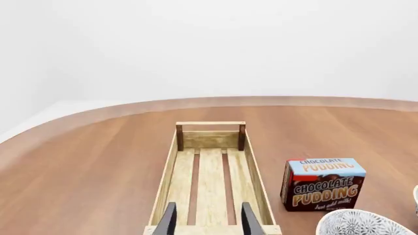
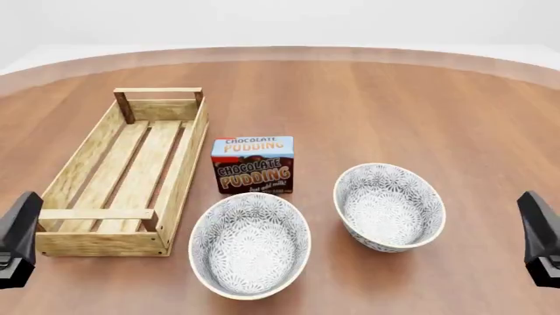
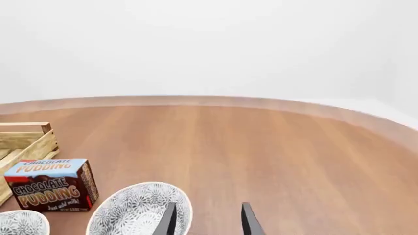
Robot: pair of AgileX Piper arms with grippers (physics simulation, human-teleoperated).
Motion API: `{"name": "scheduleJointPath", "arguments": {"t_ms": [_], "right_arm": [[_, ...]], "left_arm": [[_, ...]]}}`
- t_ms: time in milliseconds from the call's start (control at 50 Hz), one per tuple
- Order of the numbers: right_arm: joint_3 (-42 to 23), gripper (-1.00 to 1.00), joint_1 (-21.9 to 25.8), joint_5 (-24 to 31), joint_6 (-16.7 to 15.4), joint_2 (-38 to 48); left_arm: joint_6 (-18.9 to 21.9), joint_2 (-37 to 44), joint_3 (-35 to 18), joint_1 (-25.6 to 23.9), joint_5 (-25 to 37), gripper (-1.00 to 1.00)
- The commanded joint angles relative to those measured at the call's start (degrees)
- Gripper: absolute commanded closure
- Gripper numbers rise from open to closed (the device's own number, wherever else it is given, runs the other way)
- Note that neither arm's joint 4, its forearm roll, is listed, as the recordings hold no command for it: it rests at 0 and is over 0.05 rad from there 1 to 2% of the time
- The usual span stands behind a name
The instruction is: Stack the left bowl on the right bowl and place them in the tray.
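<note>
Showing the starting posture — no step of the task has begun. The left gripper (image 2: 16, 237) and right gripper (image 2: 541, 236) hang at the near corners of the wooden table (image 2: 420, 105), each with fingers parted and nothing between them, well apart from every object.

The left bowl (image 2: 249, 244) sits upright, mouth up, just beside the tray's near right corner; the right bowl (image 2: 389, 207) stands near it to the right, also upright and empty, the two rims apart. A chocolate pudding box (image 2: 253, 164) stands behind the bowls, just beside the tray.

The tray (image 2: 188, 161) lies at the left, empty, its long axis running from the near edge away toward the far side and leaning slightly rightward — bar handles at the near and far ends.

Judged next move: the right gripper must reach leftward to the right bowl's rim and pinch its wall, then lift it clear enough to nest over the left bowl.
</note>
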Motion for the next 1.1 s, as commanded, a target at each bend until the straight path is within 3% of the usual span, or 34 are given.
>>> {"name": "scheduleJointPath", "arguments": {"t_ms": [20, 200, 240, 300, 380, 520, 620, 640, 760, 980, 1100], "right_arm": [[-0.16, -1.00, -0.23, -0.49, 0.95, 1.85], [-2.90, -1.00, 0.19, 2.64, 1.07, 1.37], [-4.79, -1.00, 1.05, 1.07, 1.26, 6.98], [-8.66, -1.00, 3.12, 3.19, -0.30, 9.07], [-15.75, -1.00, 6.85, 3.86, -1.48, 18.49], [-24.37, -1.00, 12.12, 5.93, -1.10, 29.92], [-29.41, -1.00, 15.12, 8.05, -2.17, 37.59], [-29.97, -1.00, 14.78, 8.29, -3.60, 39.04], [-34.10, -1.00, 17.72, 10.61, 0.32, 45.65], [-41.01, -1.00, 22.76, 15.61, -1.21, 58.10], [-43.74, -1.00, 26.06, 17.91, 0.43, 63.91]], "left_arm": [[0.00, 0.00, 0.00, 0.00, 0.00, -1.00], [0.00, 0.00, 0.00, 0.00, 0.00, -1.00], [0.00, 0.00, 0.00, 0.00, 0.00, -1.00], [0.00, 0.00, 0.00, 0.00, 0.00, -1.00], [0.00, 0.00, 0.00, 0.00, 0.00, -1.00], [0.00, 0.00, 0.00, 0.00, 0.00, -1.00], [0.00, 0.00, 0.00, 0.00, 0.00, -1.00], [0.00, 0.00, 0.00, 0.00, 0.00, -1.00], [0.00, 0.00, 0.00, 0.00, 0.00, -1.00], [0.00, 0.00, 0.00, 0.00, 0.00, -1.00], [0.00, 0.00, 0.00, 0.00, 0.00, -1.00]]}}
